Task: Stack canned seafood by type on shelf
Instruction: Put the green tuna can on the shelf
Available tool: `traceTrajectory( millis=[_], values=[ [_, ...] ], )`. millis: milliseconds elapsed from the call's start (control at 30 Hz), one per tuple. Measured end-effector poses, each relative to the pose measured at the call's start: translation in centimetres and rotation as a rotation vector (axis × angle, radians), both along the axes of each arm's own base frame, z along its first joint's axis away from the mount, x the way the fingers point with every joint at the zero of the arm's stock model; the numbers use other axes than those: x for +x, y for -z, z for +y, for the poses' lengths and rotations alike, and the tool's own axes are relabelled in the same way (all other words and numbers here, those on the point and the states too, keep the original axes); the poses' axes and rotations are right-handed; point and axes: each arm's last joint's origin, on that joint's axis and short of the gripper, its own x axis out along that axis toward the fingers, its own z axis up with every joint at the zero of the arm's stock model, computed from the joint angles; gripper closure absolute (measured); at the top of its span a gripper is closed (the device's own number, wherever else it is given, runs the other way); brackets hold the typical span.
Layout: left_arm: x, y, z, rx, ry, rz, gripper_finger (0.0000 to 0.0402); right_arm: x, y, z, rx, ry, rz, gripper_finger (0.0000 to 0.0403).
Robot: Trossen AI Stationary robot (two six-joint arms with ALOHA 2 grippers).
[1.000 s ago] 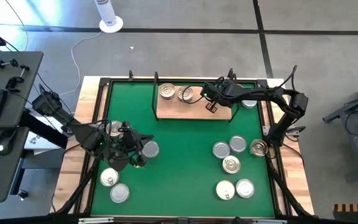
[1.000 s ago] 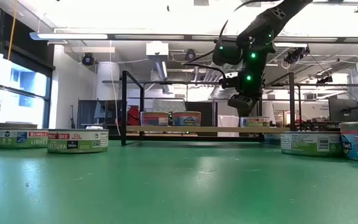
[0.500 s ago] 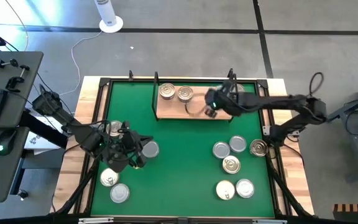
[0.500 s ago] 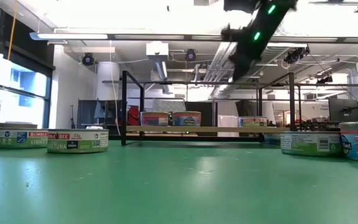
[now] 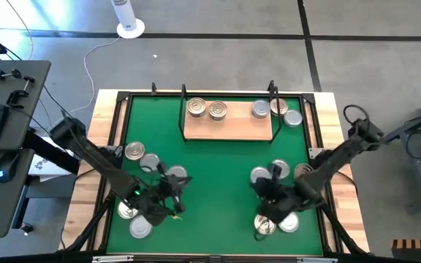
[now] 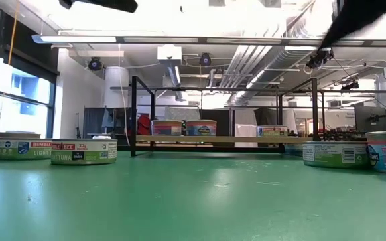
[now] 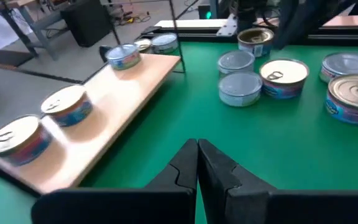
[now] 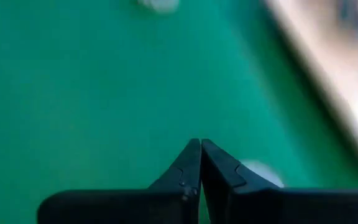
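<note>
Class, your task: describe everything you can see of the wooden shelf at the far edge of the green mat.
The shelf is a light tan rectangular board, seemingly wood, lying flat at the far edge of the green mat. Thin black metal uprights rise at its ends. Three tins stand along its back: two gold-lidded tins toward its left end, a grey-lidded one toward its right. Its front half is bare. Neither pincer touches it.
</note>
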Motion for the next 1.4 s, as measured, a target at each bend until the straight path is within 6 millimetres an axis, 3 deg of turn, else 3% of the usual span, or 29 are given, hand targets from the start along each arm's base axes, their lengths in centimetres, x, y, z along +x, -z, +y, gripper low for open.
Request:
traceTrajectory(
  millis=[200,333,433,533,667,767,867,1000,1133,1267,1400],
  values=[
    [4.7,3.1,-1.4,-0.089,0.134,-0.056,0.0401,1.4,4.3,-2.8,0.037,0.311,0.282,0.0403],
    [6.8,3.9,-1.9,-0.111,0.338,-0.094,0.0401,3.2,6.7,-4.2,0.077,0.338,0.395,0.0403],
    [7.3,4.1,-1.5,-0.112,0.358,-0.092,0.0401,4.7,7.7,-4.7,0.101,0.265,0.395,0.0403],
    [7.2,4.0,-1.3,-0.119,0.336,-0.087,0.0402,7.0,7.7,-4.3,0.13,0.153,0.224,0.0403],
    [7.1,4.1,-1.4,-0.109,0.324,-0.084,0.0401,8.1,6.1,-3.3,0.089,0.009,0.038,0.0403],
    [6.8,4.3,-1.8,-0.108,0.329,-0.064,0.0401,7.8,4.5,-2.3,0.013,-0.038,-0.054,0.0402],
    [6.4,4.9,-1.7,-0.111,0.284,-0.022,0.0401,6.5,4.5,-1.2,-0.07,-0.052,-0.034,0.0393],
    [5.9,5.9,-1.1,-0.152,0.214,0.063,0.0401,4.7,4.4,-0.3,-0.087,-0.027,0.017,0.0342],
    [6.0,6.8,0.1,-0.2,0.196,0.155,0.0401,3.0,5.3,0.3,-0.144,-0.038,0.067,0.0256],
    [7.0,7.9,1.3,-0.209,0.165,0.177,0.0401,1.5,7.5,-0.5,-0.148,-0.04,0.074,0.0155],
    [8.2,9.4,3.1,-0.244,0.143,0.221,0.0402,1.9,9.6,-1.7,-0.094,-0.113,0.02,0.0072]
  ],
)
